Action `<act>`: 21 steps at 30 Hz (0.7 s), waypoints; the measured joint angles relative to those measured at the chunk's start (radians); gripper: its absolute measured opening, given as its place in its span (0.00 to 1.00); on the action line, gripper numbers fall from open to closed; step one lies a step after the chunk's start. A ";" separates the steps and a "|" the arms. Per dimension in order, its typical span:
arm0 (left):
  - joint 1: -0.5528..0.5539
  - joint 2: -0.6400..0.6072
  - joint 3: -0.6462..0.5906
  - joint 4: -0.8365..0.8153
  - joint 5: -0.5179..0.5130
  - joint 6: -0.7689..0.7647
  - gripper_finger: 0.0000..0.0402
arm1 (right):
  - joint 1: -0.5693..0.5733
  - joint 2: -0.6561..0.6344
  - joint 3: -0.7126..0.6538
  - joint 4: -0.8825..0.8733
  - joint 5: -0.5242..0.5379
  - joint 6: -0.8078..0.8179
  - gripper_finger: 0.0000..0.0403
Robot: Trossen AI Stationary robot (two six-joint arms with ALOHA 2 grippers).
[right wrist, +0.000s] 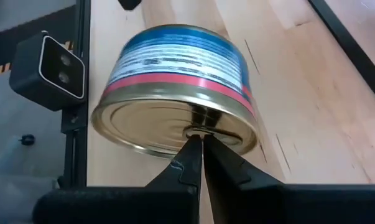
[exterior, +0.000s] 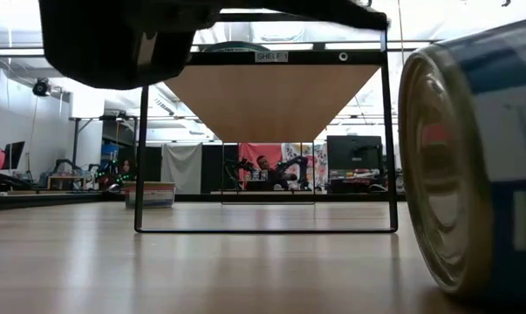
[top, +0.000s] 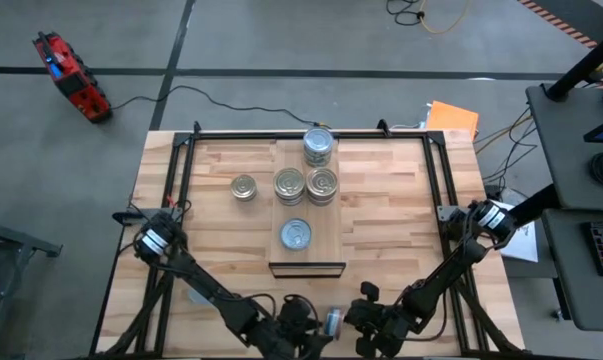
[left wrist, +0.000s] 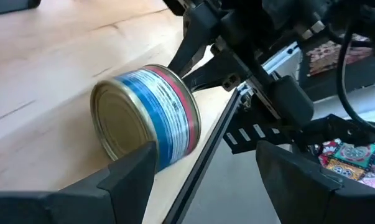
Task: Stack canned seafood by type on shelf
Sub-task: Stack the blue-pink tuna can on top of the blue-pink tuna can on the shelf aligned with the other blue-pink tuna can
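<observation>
Both arms reach low to the near edge of the table [top: 381, 250], their claws facing each other around a tin lying on its side. The left gripper [left wrist: 206, 177] stands open, one finger [left wrist: 134, 171] just beside the blue-labelled tin [left wrist: 150, 118] and the other out past the table's edge; whether the near finger touches the tin cannot be told. The right gripper [right wrist: 201, 155] is closed, its tips pressed together and pointing at the middle of the tin's gold end, at or just short of the metal. From above, that tin shows only as a small sliver between the two claws. On the shelf [top: 306, 262], a pale plank running from the far edge toward the middle, stand four tins [top: 319, 148], and one more tin [top: 244, 187] stands on the table just left of it. In the low view the tin is cut off at the right edge, and a dark blurred arm part hides the upper left.
</observation>
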 joint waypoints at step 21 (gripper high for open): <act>0.020 0.149 0.302 -0.427 -0.047 0.002 0.83 | 0.000 -0.001 0.000 0.006 -0.036 -0.002 0.02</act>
